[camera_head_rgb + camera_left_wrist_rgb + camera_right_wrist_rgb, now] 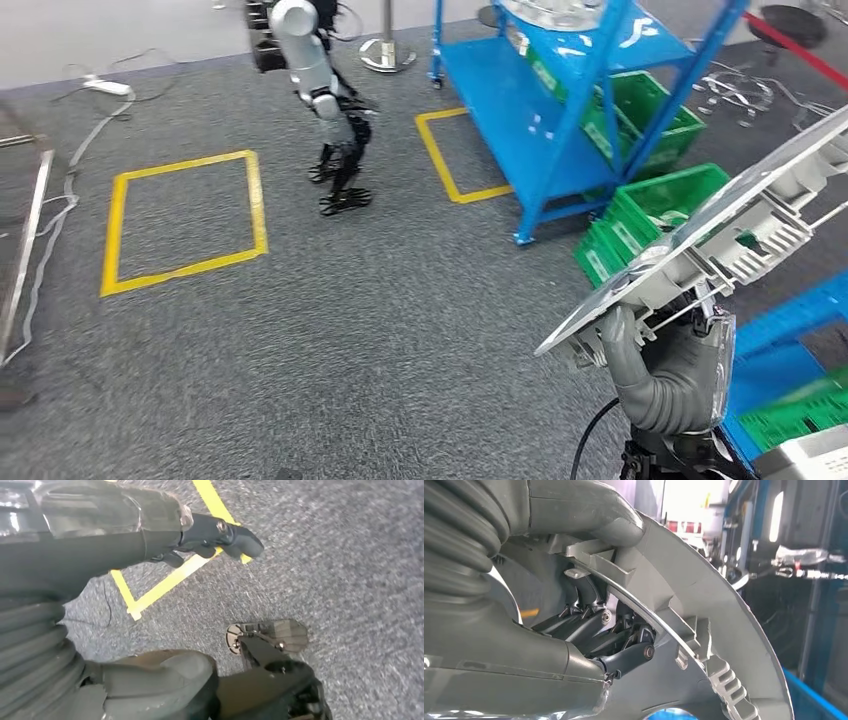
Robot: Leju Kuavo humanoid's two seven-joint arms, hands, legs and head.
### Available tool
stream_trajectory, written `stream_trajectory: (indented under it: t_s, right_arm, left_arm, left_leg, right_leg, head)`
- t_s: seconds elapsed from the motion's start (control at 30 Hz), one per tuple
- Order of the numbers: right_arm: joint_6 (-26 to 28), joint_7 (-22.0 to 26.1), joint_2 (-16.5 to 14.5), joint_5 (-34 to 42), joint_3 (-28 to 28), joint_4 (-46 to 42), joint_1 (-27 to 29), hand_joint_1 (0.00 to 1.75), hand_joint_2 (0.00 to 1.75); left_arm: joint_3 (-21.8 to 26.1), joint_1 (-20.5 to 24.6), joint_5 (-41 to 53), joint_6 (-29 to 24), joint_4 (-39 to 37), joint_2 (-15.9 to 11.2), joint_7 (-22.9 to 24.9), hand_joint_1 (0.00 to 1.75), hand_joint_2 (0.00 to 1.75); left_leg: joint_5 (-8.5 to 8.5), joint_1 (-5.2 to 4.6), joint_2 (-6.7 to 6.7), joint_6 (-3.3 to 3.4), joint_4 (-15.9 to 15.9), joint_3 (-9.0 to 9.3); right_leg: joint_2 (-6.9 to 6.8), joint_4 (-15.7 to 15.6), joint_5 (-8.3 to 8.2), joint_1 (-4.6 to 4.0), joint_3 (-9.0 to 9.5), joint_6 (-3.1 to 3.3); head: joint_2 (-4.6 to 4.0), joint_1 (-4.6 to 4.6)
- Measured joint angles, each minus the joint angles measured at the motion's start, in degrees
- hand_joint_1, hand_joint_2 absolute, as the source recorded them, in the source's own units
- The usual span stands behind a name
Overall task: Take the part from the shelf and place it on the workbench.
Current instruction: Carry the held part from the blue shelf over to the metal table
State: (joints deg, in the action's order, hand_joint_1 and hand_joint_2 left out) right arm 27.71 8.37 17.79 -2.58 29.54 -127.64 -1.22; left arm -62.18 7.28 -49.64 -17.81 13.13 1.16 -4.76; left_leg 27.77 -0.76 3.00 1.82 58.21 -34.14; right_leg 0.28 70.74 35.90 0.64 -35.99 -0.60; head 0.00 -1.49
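Right hand grips the grey part, tilted, beside the blue shelf. Left hand hangs with fingers apart, holding nothing.

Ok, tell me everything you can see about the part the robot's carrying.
The part is a large, round, pale grey disc that looks like moulded plastic, with a shiny face on one side and ribs, clips and a thin wire ring on the other. It is tilted, clear of the floor. The right hand grips its lower edge, thumb over the rim.
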Motion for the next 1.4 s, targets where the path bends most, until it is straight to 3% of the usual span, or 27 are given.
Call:
stream_trajectory:
  t_s: [0.07, 0.1, 0.17, 0.2, 0.23, 0.3, 0.33, 0.37, 0.43, 0.47, 0.5, 0.57, 0.63, 0.67, 0.73, 0.8, 0.87, 0.93, 0.97, 1.0, 1.07, 1.13, 1.27, 1.4]
  right_arm:
    - [0.0, 0.0, 0.0, 0.0, 0.0, 0.0, 0.0, 1.75, 1.75]
    - [0.0, 0.0, 0.0, 0.0, 0.0, 0.0, -0.1, 1.75, 1.75]
    - [0.0, 0.0, 0.0, 0.0, 0.0, 0.0, -0.1, 1.75, 1.75]
    - [0.0, 0.0, 0.0, 0.0, 0.0, 0.0, -0.2, 1.75, 1.75]
    - [0.0, 0.0, 0.0, 0.0, 0.0, 0.0, -0.3, 1.75, 1.75]
    - [0.0, 0.0, 0.0, 0.0, 0.0, -0.1, -0.3, 1.75, 1.75]
    - [0.0, 0.0, 0.0, 0.0, 0.0, -0.1, -0.4, 1.75, 1.75]
    - [0.0, 0.0, 0.0, 0.0, 0.0, -0.1, -0.3, 1.75, 1.75]
    - [0.0, 0.0, 0.0, 0.0, 0.0, 0.0, -0.3, 1.75, 1.75]
    - [-0.1, 0.0, 0.0, 0.0, 0.0, 0.0, -0.4, 1.75, 1.75]
    - [-0.1, 0.0, 0.0, 0.0, 0.0, 0.0, -0.4, 1.75, 1.75]
    - [-0.1, 0.0, 0.0, 0.0, 0.0, 0.0, -0.5, 1.75, 1.75]
    - [-0.3, 0.0, 0.0, 0.0, 0.0, 0.0, -0.7, 1.75, 1.75]
    - [-0.5, 0.0, 0.0, 0.0, 0.0, 0.0, -0.8, 1.75, 1.75]
    - [-0.7, 0.0, 0.0, 0.1, 0.0, 0.0, -0.9, 1.75, 1.75]
    - [-0.8, -0.1, 0.0, 0.1, 0.0, 0.0, -0.8, 1.75, 1.75]
    - [-0.8, -0.1, 0.0, 0.2, 0.0, 0.0, -0.8, 1.75, 1.75]
    - [-0.8, -0.1, 0.0, 0.2, 0.0, 0.0, -0.7, 1.75, 1.75]
    - [-0.8, -0.1, 0.0, 0.2, 0.0, 0.0, -0.7, 1.75, 1.75]
    - [-0.8, -0.1, 0.0, 0.2, 0.0, 0.0, -0.7, 1.75, 1.75]
    - [-0.8, -0.1, 0.0, 0.3, 0.0, 0.0, -0.7, 1.75, 1.75]
    - [-0.8, -0.1, 0.0, 0.9, 0.0, 0.0, -0.8, 1.75, 1.75]
    - [-0.7, 0.0, 0.0, 1.8, 0.0, 0.0, -0.7, 1.75, 1.75]
    - [-0.7, 0.1, 0.0, 2.0, 0.0, 0.0, -0.7, 1.75, 1.75]
  left_arm:
    - [0.0, 0.0, 0.0, 0.0, 0.0, 0.0, 0.0, 0.00, 1.75]
    - [0.0, 0.0, 0.0, 0.0, 0.0, 0.1, 0.0, 0.00, 1.75]
    - [0.0, 0.0, 0.0, 0.0, 0.0, 0.2, 0.0, 0.00, 1.75]
    - [0.0, -0.1, 0.1, 0.0, -0.1, 0.2, 0.0, 0.00, 1.75]
    - [0.0, -0.2, 0.1, 0.0, -0.1, 0.2, 0.0, 0.00, 1.75]
    - [0.0, -0.3, 0.1, 0.0, -0.1, 0.2, 0.0, 0.00, 1.75]
    - [0.0, -0.2, 0.2, 0.0, -0.1, 0.1, 0.0, 0.00, 1.75]
    - [0.0, -0.1, 0.2, 0.0, -0.1, 0.1, -0.1, 0.00, 1.75]
    - [0.0, 0.0, 0.3, 0.0, -0.1, 0.1, -0.1, 0.00, 1.75]
    - [0.0, 0.0, 0.3, 0.1, -0.1, 0.1, -0.1, 0.00, 1.75]
    - [0.0, 0.0, 0.3, 0.1, -0.1, 0.1, -0.1, 0.00, 1.75]
    - [0.0, -0.1, 0.3, 0.1, -0.1, 0.1, -0.1, 0.00, 1.75]
    - [0.0, 0.0, 0.3, 0.1, -0.1, 0.1, -0.2, 0.00, 1.75]
    - [0.0, 0.0, 0.3, 0.1, -0.1, 0.1, -0.2, 0.00, 1.75]
    - [0.0, -0.1, 0.3, 0.1, -0.1, 0.1, -0.2, 0.00, 1.75]
    - [0.0, 0.0, 0.3, 0.1, -0.1, 0.1, -0.2, 0.00, 1.75]
    - [0.0, 0.1, 0.3, 0.1, -0.1, 0.1, -0.2, 0.00, 1.75]
    - [0.0, 0.1, 0.3, 0.1, -0.1, 0.1, -0.2, 0.00, 1.75]
    - [0.0, 0.1, 0.3, 0.1, -0.1, 0.1, -0.2, 0.00, 1.75]
    - [0.0, 0.0, 0.3, 0.1, -0.1, 0.1, -0.2, 0.00, 1.75]
    - [0.0, 0.0, 0.3, 0.1, -0.1, 0.1, -0.2, 0.00, 1.75]
    - [0.1, 0.0, 0.3, 0.1, -0.1, 0.2, -0.2, 0.00, 1.75]
    - [0.1, -0.3, 0.1, 0.1, -0.1, 0.2, -0.1, 0.00, 1.75]
    - [0.1, -0.3, 0.0, 0.1, -0.2, 0.1, -0.1, 0.00, 1.75]
  left_leg:
    - [-0.02, -0.16, 1.70, -0.03, 0.0, 0.18]
    - [-0.08, -0.15, 2.43, -0.14, 0.1, 0.06]
    - [-0.38, 0.03, 3.68, -0.63, 0.1, -0.47]
    - [-0.56, 0.14, 4.32, -0.95, 0.1, -0.71]
    - [-0.45, 0.08, 3.72, -1.22, 0.2, -0.87]
    - [1.35, -0.11, -0.06, -1.84, 2.6, -2.08]
    - [3.11, -0.01, -2.31, -2.18, 5.5, -3.48]
    - [4.95, 0.29, -3.41, -2.61, 9.2, -5.33]
    - [6.91, 1.09, -3.36, -3.31, 15.2, -8.37]
    - [6.34, 1.44, -3.31, -3.62, 15.5, -8.51]
    - [4.79, 1.72, -3.55, -3.88, 13.4, -7.43]
    - [1.33, 1.74, -6.27, -4.19, 5.8, -3.19]
    - [0.11, 1.34, -8.75, -3.58, 1.1, -0.77]
    - [0.35, 1.05, -8.97, -3.05, 0.7, -0.72]
    - [0.22, 0.96, -7.64, -1.92, 0.5, -0.90]
    - [0.04, 0.97, -6.11, -1.11, 0.4, -0.81]
    - [-0.07, 0.82, -4.58, -0.56, 0.3, -0.74]
    - [-0.11, 0.39, -2.84, -0.23, 0.3, -0.70]
    - [-0.13, 0.18, -1.93, -0.14, 0.3, -0.63]
    - [-0.15, -0.01, -1.05, -0.08, 0.3, -0.51]
    - [-0.14, -0.18, 0.29, 0.02, 0.3, -0.20]
    - [-0.07, -0.32, 1.14, -0.01, 0.5, -0.30]
    - [0.20, -0.29, 0.79, 0.36, 0.6, -0.71]
    - [0.31, -0.28, -0.30, 0.18, 0.4, -0.36]
  right_leg:
    - [2.14, -7.5, -4.42, -0.22, 2.82, 0.87]
    - [3.24, -10.5, -5.59, -0.28, 4.01, 1.13]
    - [4.15, -12.7, -5.83, -0.36, 4.83, 1.29]
    - [3.60, -13.2, -5.88, -0.37, 4.98, 1.34]
    - [2.92, -13.6, -6.08, -0.32, 5.14, 1.46]
    - [1.44, -14.5, -6.52, -0.20, 5.65, 1.80]
    - [0.64, -14.7, -6.64, -0.19, 5.82, 1.91]
    - [-0.14, -14.8, -6.64, -0.22, 5.88, 1.99]
    - [-1.84, -14.7, -6.51, -0.18, 5.89, 1.92]
    - [-2.66, -14.7, -6.40, -0.14, 5.95, 1.77]
    - [-3.43, -14.6, -6.24, -0.07, 6.07, 1.53]
    - [-4.73, -14.4, -5.71, -0.06, 6.44, 0.84]
    - [-5.66, -14.1, -5.18, -0.25, 6.67, 0.16]
    - [-6.06, -14.0, -5.03, -0.33, 6.73, -0.09]
    - [-6.48, -14.0, -4.69, -0.07, 6.96, -0.67]
    - [-4.36, -11.9, -2.72, 0.29, 6.24, -1.16]
    - [-1.48, -4.9, 1.16, 0.34, 3.23, -1.13]
    - [-0.63, 2.3, 3.63, 0.18, -0.30, -0.75]
    - [-0.49, 3.4, 3.23, 0.05, -1.05, -0.43]
    - [-0.32, 2.1, 1.65, -0.14, -0.77, -0.01]
    - [0.21, -5.1, -3.10, -0.71, 1.94, 1.05]
    - [0.78, -11.3, -5.76, -1.13, 4.24, 1.73]
    - [1.30, -13.2, -5.75, -1.26, 4.76, 0.81]
    - [2.15, -13.2, -5.84, -1.29, 4.80, 1.09]
  head:
    - [0.00, -0.27]
    - [0.00, -0.33]
    - [0.00, -0.37]
    - [0.00, -0.40]
    - [0.00, -0.39]
    - [0.00, 0.25]
    - [0.00, 0.63]
    - [0.00, 1.03]
    - [0.00, 1.51]
    - [0.00, 1.77]
    - [0.00, 2.03]
    - [0.00, 2.62]
    - [0.00, 2.86]
    - [0.00, 2.74]
    - [0.00, 2.26]
    - [0.00, 1.80]
    - [0.00, 0.91]
    - [0.00, 0.11]
    - [0.00, -0.15]
    - [0.00, -0.33]
    - [0.00, -0.65]
    - [0.00, -0.80]
    - [0.00, -0.58]
    - [0.00, -0.01]
